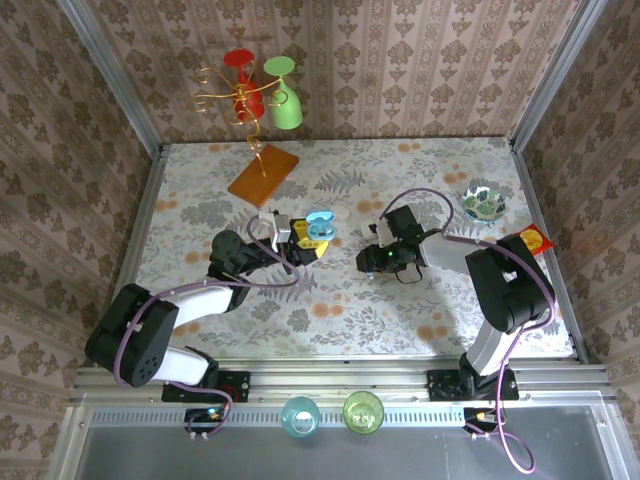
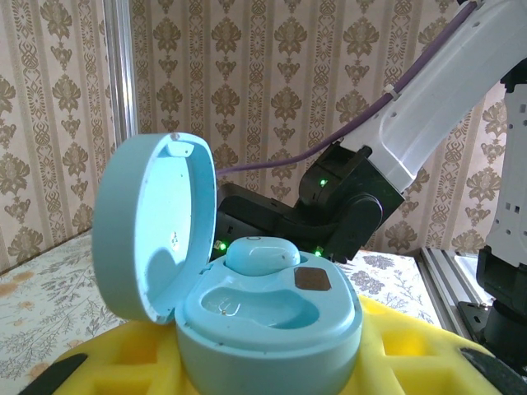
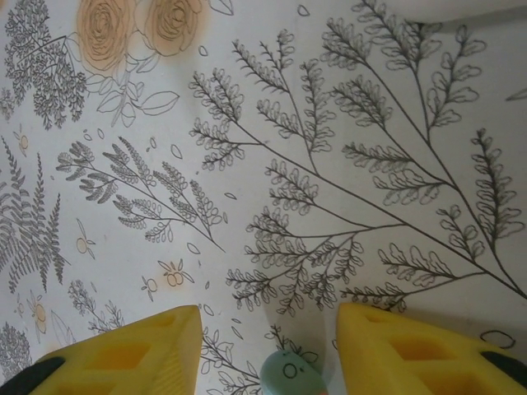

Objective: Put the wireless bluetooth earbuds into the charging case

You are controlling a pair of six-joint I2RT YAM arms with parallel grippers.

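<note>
Left gripper [image 1: 305, 240] is holding open charging case [image 2: 272, 329].
Right gripper [image 3: 268, 354] is standing wide around earbud [image 3: 290, 372] at lower edge, bench [image 3: 247, 164] lying open above.

No legible text or brand anywhere, faint dark marking on pale blue earbud [image 3: 290, 372], unreadable

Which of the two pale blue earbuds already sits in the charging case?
The earbud in the open case; the other earbud lies outside it, between the fingers of the right gripper.
</note>
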